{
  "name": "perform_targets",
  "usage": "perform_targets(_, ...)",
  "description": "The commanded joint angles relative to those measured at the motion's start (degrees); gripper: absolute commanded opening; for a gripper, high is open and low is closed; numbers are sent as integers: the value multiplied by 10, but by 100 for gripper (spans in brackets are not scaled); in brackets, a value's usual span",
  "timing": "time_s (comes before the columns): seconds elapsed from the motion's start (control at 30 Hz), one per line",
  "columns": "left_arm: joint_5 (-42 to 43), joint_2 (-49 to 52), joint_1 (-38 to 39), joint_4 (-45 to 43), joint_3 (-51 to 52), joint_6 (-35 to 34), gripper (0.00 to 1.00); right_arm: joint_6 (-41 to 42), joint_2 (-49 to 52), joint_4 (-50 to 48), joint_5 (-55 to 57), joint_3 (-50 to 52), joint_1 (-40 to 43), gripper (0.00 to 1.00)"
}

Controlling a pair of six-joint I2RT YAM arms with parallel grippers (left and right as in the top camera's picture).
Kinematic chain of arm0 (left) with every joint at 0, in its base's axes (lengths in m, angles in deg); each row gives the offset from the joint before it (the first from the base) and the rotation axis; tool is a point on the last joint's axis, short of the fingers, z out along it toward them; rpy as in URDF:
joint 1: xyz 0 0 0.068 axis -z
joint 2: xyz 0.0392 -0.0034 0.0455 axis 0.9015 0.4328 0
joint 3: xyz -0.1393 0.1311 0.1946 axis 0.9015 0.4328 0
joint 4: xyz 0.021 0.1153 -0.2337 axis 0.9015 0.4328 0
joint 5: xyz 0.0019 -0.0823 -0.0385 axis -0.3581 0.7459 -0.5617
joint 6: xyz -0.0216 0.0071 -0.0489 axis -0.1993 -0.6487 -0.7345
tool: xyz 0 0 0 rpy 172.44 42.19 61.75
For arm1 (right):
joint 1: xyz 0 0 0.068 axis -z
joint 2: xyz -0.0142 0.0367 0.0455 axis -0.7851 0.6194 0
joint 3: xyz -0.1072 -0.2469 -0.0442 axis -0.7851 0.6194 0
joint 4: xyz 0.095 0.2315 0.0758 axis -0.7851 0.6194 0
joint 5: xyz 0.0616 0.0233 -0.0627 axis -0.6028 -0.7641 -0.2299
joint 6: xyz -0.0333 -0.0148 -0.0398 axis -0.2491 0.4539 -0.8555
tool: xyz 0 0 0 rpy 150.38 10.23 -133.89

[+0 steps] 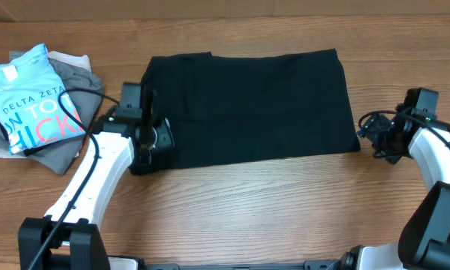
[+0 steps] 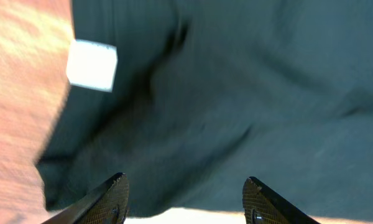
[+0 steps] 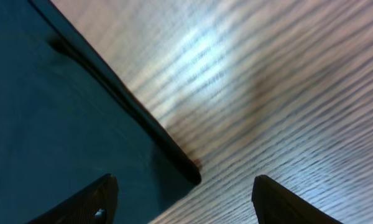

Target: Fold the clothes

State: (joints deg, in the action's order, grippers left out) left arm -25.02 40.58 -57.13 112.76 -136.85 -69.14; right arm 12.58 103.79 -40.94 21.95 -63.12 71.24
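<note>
Wood surface (image 1: 285, 210); black garment (image 1: 255, 105) lies flat at centre; blue tee (image 1: 30, 105) on grey garments (image 1: 75, 150) far left; left end effector (image 2: 186, 186) and right end effector (image 3: 183, 186) spread wide, empty, at the garment's edges; white tag (image 2: 92, 65) near left one.

– What's at the far left of the wooden table (image 1: 270, 202)?
– A crumpled light blue tee (image 1: 22, 101). "DELTA ZETA" is printed on it in dark letters, with bigger pink letters underneath.
– Is it lying on the bare wood?
– No, it lies on a grey garment (image 1: 60, 156) that sticks out past it to the right and toward the near edge. A bit of white fabric (image 1: 69, 59) shows at the pile's far side.
– And the tabletop?
– Brown woodgrain. It's glossy, with glare in the right wrist view.
</note>
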Motion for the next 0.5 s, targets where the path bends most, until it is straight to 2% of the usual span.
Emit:
perform_targets(0.0, 21, 3, 4, -9, 40, 10, 63, 2, 3, -27, -11, 20, -2, 73)
perform_targets(0.2, 3, 3, 4, -62, 89, 10, 65, 2, 3, -32, -13, 21, -2, 73)
perform_targets(0.47, -101, 4, 2, -62, 105, -8, 63, 2, 3, -20, -22, 21, -2, 73)
